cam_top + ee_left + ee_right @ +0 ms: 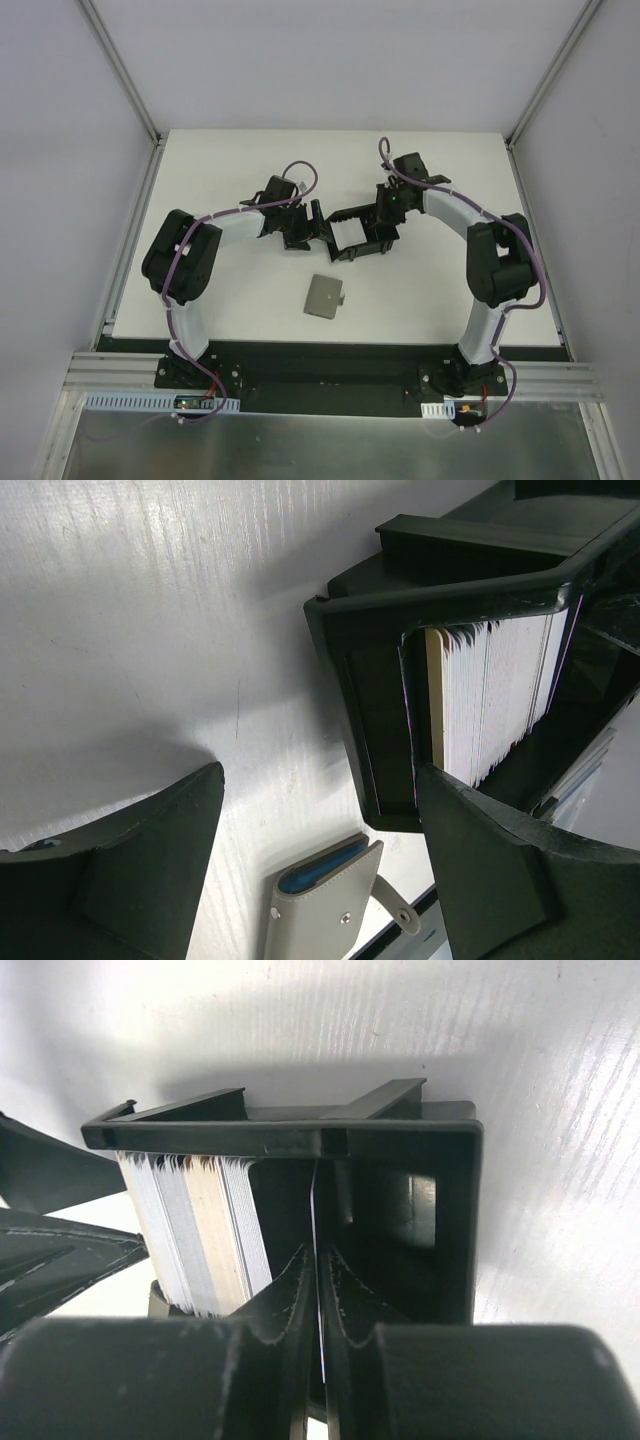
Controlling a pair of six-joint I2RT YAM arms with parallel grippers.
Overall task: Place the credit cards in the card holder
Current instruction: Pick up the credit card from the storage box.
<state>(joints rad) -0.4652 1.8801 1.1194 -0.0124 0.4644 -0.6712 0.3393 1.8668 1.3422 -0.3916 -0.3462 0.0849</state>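
The black card holder (345,252) stands mid-table with a stack of white cards (495,695) in its left part. My right gripper (318,1255) is shut on one thin card (314,1200), seen edge-on and upright. It holds the card inside the holder (400,1140), just right of the stack (195,1230). My left gripper (318,780) is open and empty, and its right finger (500,870) is against the holder's end wall (375,690). In the top view the left gripper (312,225) and the right gripper (383,215) flank the holder.
A grey snap wallet (325,295) lies on the white table in front of the holder, with a blue edge showing inside it in the left wrist view (325,900). The table's dark front edge (330,352) runs just beyond the wallet.
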